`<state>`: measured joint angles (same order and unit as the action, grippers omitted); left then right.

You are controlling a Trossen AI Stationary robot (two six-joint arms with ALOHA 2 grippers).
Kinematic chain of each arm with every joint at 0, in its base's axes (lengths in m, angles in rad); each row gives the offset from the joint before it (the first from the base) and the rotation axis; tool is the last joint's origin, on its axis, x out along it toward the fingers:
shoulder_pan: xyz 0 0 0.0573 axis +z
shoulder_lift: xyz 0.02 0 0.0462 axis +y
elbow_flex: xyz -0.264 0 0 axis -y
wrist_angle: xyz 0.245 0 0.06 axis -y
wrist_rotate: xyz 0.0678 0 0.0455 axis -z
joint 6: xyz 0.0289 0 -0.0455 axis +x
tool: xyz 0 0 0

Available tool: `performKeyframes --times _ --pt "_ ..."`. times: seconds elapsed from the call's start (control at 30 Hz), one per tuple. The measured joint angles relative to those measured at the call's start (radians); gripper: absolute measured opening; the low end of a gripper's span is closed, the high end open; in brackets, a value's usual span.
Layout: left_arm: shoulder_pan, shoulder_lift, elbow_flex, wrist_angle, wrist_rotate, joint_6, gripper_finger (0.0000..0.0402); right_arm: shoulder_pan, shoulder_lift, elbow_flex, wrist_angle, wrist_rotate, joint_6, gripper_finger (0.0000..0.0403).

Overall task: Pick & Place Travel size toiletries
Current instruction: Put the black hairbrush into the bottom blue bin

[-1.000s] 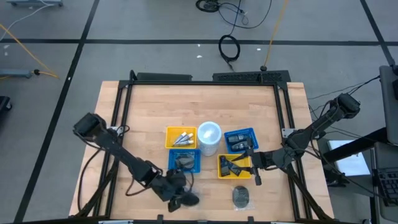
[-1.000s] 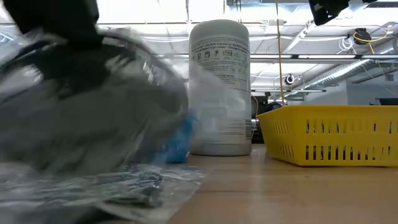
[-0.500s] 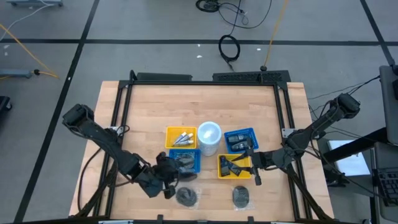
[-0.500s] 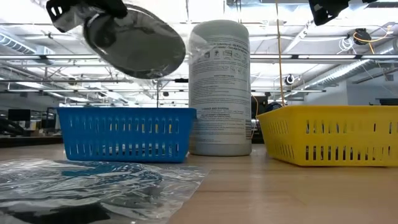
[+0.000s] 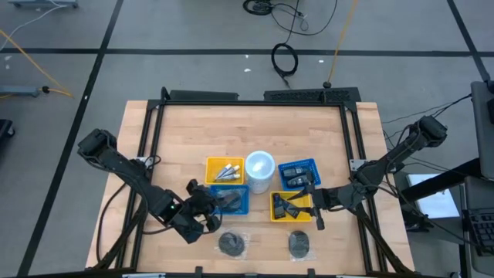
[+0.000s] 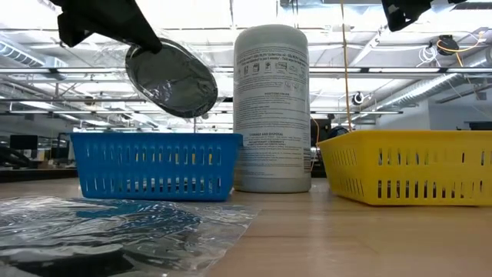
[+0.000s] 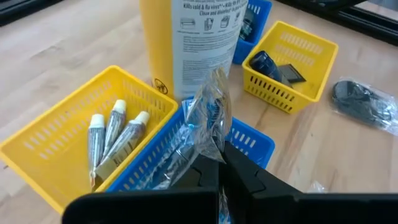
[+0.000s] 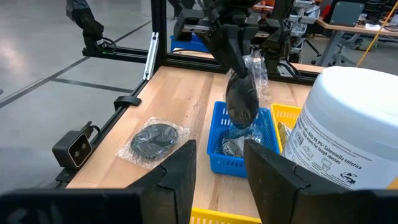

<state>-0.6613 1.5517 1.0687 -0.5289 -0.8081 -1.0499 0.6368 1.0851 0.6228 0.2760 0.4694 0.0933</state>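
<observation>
My left gripper (image 5: 205, 202) is shut on a dark round piece in clear wrap (image 6: 172, 78) and keeps it in the air over the near blue basket (image 5: 231, 200). That basket has other wrapped pieces inside. Two more wrapped dark round pieces (image 5: 231, 243) (image 5: 299, 244) lie flat on the table near its front edge. White tubes (image 7: 112, 134) lie in a yellow basket (image 5: 225, 171). My right gripper (image 8: 217, 169) stands open over the right yellow basket (image 5: 291, 206), with nothing between its fingers. My left gripper pinches the clear wrap (image 7: 211, 138) between its two shut fingers, at the wrap's edge beside the dark round piece. The fingers slant down from the table's left. The piece (image 8: 241, 99) hangs below the fingers, tilted, clear of the blue basket (image 8: 239, 142) under it.
A big white tub (image 5: 259, 171) stands between the baskets in the middle of the table. A far blue basket (image 5: 299, 173) holds dark packs. The right yellow basket holds dark items too. Bare wood lies to the left and far side.
My left gripper has risen from the table's near edge with the wrapped round piece and gone toward the blue basket, tipping its fingers up. The piece is lifted clear and now hangs over that basket. Another wrapped piece has stayed on the table where it was.
</observation>
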Motion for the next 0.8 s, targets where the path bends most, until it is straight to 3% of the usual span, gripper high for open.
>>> performKeyframes --times 0.3,0.63,0.8 --pt "0.024 0.000 -0.034 0.038 -0.004 -0.007 0.0000 0.000 0.000 0.000 0.000 0.000 0.000 0.0128" --pt "0.092 0.000 -0.266 0.428 0.087 0.049 0.0000 0.000 0.000 0.000 0.000 0.000 0.000 0.0128" --pt "0.121 0.000 -0.287 0.438 0.136 0.046 0.0000 0.000 0.000 0.000 0.000 0.000 0.000 0.0128"
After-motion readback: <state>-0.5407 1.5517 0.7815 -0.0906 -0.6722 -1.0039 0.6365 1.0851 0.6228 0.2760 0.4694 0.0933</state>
